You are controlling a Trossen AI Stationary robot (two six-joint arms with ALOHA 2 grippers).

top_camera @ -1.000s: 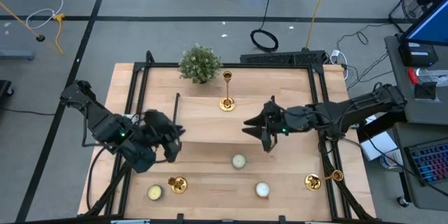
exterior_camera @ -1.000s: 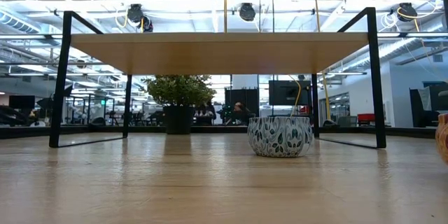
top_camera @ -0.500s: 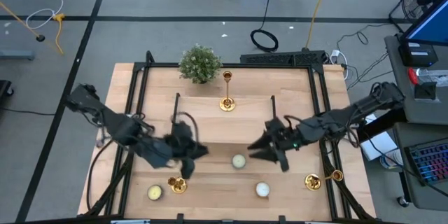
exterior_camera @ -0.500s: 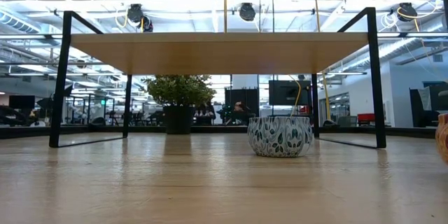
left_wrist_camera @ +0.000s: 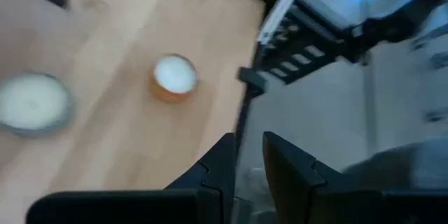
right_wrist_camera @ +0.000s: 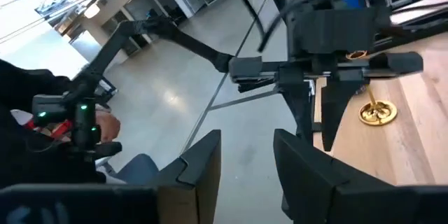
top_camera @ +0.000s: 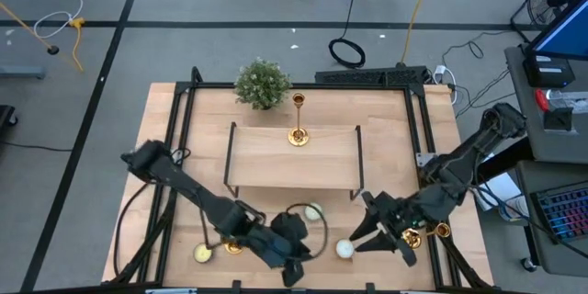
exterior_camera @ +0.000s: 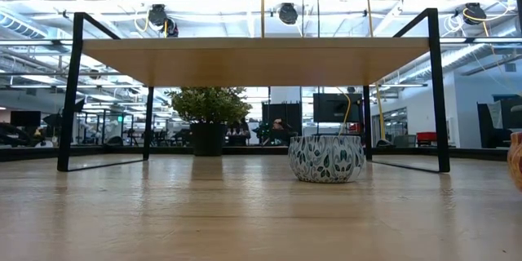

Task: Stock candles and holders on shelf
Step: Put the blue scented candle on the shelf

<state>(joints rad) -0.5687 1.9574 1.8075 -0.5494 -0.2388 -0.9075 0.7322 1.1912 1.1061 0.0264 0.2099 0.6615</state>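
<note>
One gold holder [top_camera: 298, 134] stands upright on its base on the light-wood shelf [top_camera: 276, 161]. A second holder [top_camera: 231, 243] stands near the front left, and a third [top_camera: 424, 235] is at the front right. Three candles rest on the table: pale green [top_camera: 313, 211], white [top_camera: 344, 249], yellowish [top_camera: 202, 254]. My left gripper [top_camera: 305, 259] hovers near the front edge just left of the white candle [left_wrist_camera: 175, 77], its fingers a narrow gap apart around nothing. My right gripper [top_camera: 363, 230] is open and bare, just right of that candle.
A small green plant [top_camera: 263, 83] stands behind the shelf. In the low view the patterned candle cup [exterior_camera: 326, 159] sits in front of the shelf. Black frame rails run along the table's left and right sides. The near edge of the table lies close beside my left gripper.
My left gripper has swept from beside the shelf's left end toward the near edge and the table's right, sinking and tipping downward. My right gripper has swung from over the shelf's right part toward the near right corner. The candles and holders have stayed where they were.
</note>
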